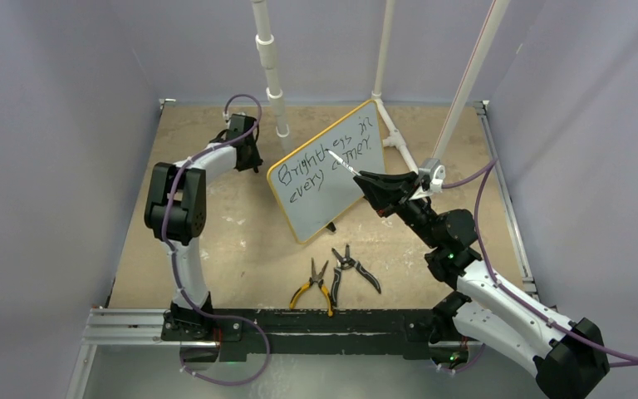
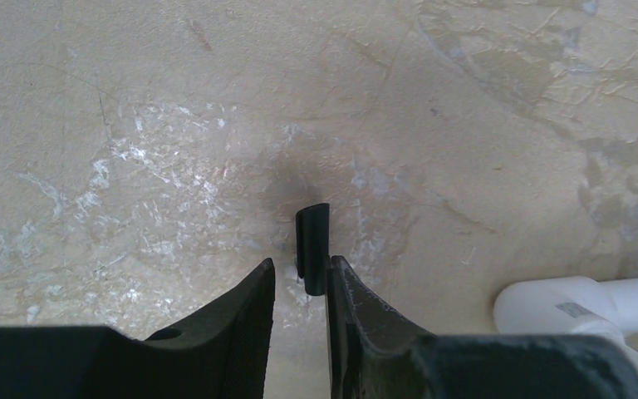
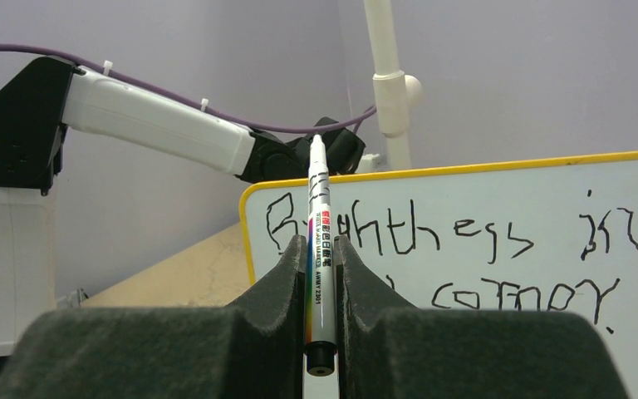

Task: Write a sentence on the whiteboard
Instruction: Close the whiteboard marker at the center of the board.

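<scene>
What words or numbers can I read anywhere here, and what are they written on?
"Brightness in" above "every corner.": black handwriting in two lines on the whiteboard.
Printed label along the marker: too small to read with certainty.
Small grey label on the white pipe, left wrist view: blurred, unreadable.
No other text shows.

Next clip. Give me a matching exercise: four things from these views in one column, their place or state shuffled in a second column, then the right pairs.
Things
1. whiteboard
2. marker
3. yellow-handled pliers
4. small black piece

Place or state
A. lying flat on the table beside the black-handled pliers
B. upright at the left gripper fingertips
C. clamped in the right gripper
D. propped up, with the sentence written on it

Pairs: 1-D, 2-C, 3-A, 4-B
</scene>
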Available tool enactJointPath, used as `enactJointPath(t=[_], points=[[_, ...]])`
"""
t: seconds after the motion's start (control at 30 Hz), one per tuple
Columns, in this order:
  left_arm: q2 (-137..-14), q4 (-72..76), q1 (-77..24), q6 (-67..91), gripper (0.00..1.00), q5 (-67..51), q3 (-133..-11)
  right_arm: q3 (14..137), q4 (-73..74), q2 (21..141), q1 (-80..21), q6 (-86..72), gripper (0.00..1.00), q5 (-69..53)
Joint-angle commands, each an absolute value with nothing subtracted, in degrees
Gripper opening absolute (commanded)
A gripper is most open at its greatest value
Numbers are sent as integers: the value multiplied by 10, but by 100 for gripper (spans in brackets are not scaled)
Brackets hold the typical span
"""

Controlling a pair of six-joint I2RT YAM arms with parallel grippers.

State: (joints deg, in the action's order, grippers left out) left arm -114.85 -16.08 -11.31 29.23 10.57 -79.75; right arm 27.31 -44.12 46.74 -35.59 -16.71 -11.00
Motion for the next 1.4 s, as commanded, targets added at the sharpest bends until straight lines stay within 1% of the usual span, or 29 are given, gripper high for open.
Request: enactJointPath(t=[0.0,0.23,0.5,0.7,0.8,0.97,1.07,1.17,1.37], points=[[-1167,-164,-112,275,27,126,-828,290,-451,461,-357,-156,0,-96],[-1191,-155,-112,266,25,102,-838,291,-452,465,-357,-156,0,-96],[-1218,-170,-112,244,25,122,-867,293,-452,471,-357,-156,0,-94],[-1233,-179,-112,232,23,137,-877,295,-450,477,-357,-155,0,-93],[-1234,-180,-113,231,18,138,-876,297,-448,479,-357,-155,0,-92],[-1224,-182,-112,238,1,138,-866,298,-448,479,-357,-155,0,-95],[-1192,-158,-112,257,0,136,-837,300,-446,477,-356,-154,0,-95],[-1132,-120,-112,284,0,137,-783,300,-444,475,-357,-152,0,-96],[-947,-24,-111,361,0,151,-643,298,-455,480,-357,-155,0,-106]])
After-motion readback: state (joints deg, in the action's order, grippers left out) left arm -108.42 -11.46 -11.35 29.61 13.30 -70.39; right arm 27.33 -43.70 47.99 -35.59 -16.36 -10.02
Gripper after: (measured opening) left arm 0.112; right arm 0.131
